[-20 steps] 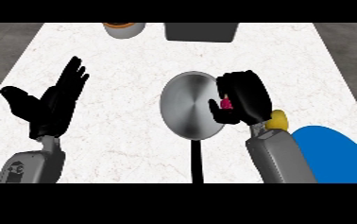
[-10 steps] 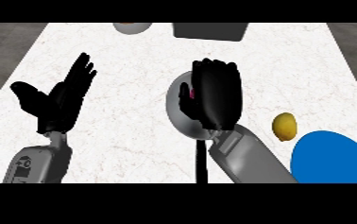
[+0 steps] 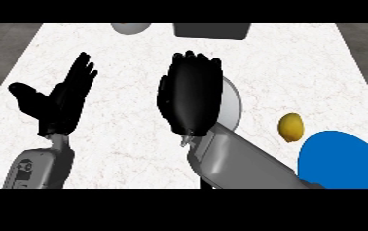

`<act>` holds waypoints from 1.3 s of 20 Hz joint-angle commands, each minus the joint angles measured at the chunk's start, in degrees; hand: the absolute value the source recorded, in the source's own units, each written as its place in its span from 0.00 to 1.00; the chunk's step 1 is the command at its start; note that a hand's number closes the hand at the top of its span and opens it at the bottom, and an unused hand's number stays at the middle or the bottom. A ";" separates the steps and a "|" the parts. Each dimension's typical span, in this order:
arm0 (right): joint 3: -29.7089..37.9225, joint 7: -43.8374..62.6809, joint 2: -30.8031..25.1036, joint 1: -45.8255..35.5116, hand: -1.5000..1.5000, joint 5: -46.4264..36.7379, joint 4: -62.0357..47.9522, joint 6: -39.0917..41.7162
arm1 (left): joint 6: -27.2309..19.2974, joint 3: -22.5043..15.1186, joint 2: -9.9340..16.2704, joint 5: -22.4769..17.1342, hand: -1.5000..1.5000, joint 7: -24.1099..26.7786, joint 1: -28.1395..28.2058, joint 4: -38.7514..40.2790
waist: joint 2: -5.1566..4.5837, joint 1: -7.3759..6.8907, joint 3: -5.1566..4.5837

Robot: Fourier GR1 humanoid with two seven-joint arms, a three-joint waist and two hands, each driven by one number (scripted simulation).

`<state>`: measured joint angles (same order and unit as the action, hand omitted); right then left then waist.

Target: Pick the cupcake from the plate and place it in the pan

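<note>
Currently the right hand (image 3: pixel 191 96) hangs over the pan (image 3: pixel 231 103), hiding most of it; we cannot tell its fingers' state, nor see the cupcake; risk: release off-centre, cake tips onto the desk (image 3: pixel 287 64); left hand (image 3: pixel 61 98) rests open.

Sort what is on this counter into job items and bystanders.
Job items: round grey metal pan, mostly hidden under the right robot hand; round blue plate. The cupcake is not visible.
Bystanders: yellow lemon, grey bowl, dark grey box, resting left robot hand.
</note>
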<state>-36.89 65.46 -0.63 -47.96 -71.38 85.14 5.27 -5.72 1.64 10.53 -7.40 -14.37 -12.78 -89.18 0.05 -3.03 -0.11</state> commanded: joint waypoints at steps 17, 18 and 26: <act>6.08 -14.93 0.63 5.99 1.00 6.73 -28.96 -31.71 | -0.91 1.37 -0.64 0.82 0.50 -2.33 0.95 -3.66 | -0.23 2.02 0.13; 9.15 -17.05 0.63 5.60 1.00 6.23 -32.21 -29.80 | 2.48 2.18 0.92 -0.56 0.50 0.45 5.65 -4.84 | -0.22 1.92 0.12; 18.22 -23.90 0.63 5.15 0.00 20.64 -42.04 -35.21 | 1.33 3.09 0.54 -0.10 0.50 -0.26 -1.13 -0.47 | -0.45 2.02 0.15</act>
<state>-22.98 47.18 -0.05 -41.91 -56.26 48.18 -27.74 -4.48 3.50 10.21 -6.88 -13.03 -10.88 -89.92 -0.43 -1.32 0.03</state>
